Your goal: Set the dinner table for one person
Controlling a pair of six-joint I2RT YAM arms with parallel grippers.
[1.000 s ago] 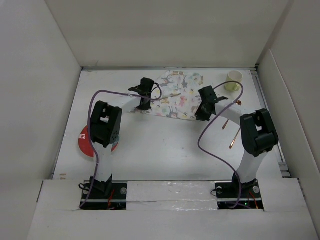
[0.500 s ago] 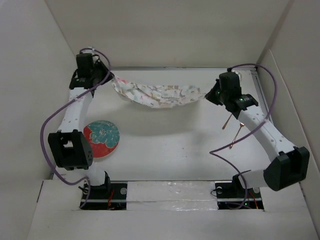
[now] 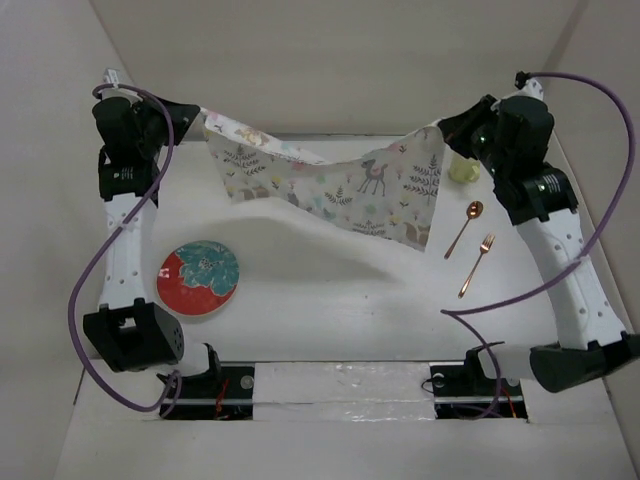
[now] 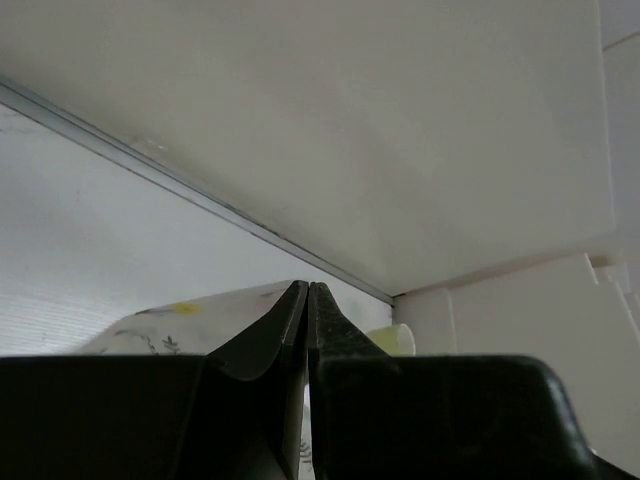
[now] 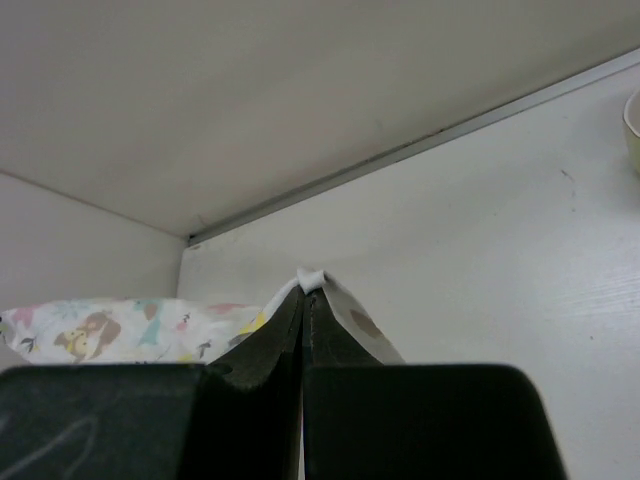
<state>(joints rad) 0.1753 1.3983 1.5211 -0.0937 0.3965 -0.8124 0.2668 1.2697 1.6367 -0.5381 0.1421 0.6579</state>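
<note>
The left end effector (image 3: 197, 114) is clamped shut on one corner of the printed cloth (image 3: 330, 185), with a plate (image 3: 198, 277) lying nearer the arm bases. The cloth hangs sagging above the tabletop (image 3: 330, 310), its long axis running left to right. The tabletop lies flat from the arm bases to the back wall, and the right end effector (image 3: 446, 128) pinches the cloth's opposite corner above a spoon (image 3: 465, 227), fork (image 3: 477, 265) and cup (image 3: 463, 170).

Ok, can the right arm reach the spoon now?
Probably not yet: the right claw is shut on a corner of the raised cloth mat. The spoon lies uncovered beside the fork.
</note>
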